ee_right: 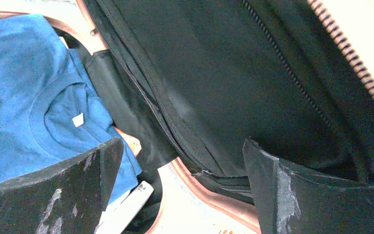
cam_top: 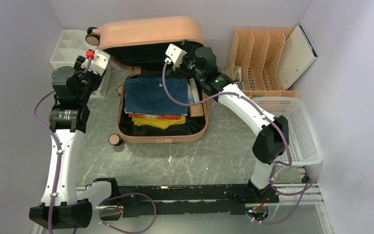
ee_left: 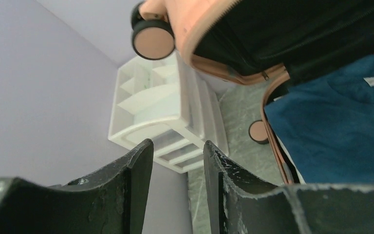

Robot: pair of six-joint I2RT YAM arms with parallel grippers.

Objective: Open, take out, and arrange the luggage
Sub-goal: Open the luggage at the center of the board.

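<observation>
The luggage [cam_top: 151, 30] is a salmon-pink hard-shell suitcase lying open at the back of the table, its lid propped up. Its base [cam_top: 161, 137] holds a folded blue shirt [cam_top: 156, 95] on top of red and yellow clothes [cam_top: 158, 120]. My left gripper [cam_top: 97, 53] hovers at the lid's left corner, beside a wheel [ee_left: 153, 41]. Its fingers stand apart, gripper [ee_left: 178, 144] open with nothing between them. My right gripper [cam_top: 175, 54] is at the lid's right side. It is wide open [ee_right: 183, 142] in front of the black lining [ee_right: 224, 73], above the blue shirt [ee_right: 24, 87].
A white drawer organizer [cam_top: 70, 46] stands left of the suitcase, close to my left gripper. An orange-tan file rack [cam_top: 260, 53] with a flat board [cam_top: 297, 56] leaning in it stands at the back right. In front of it is a white basket [cam_top: 299, 129].
</observation>
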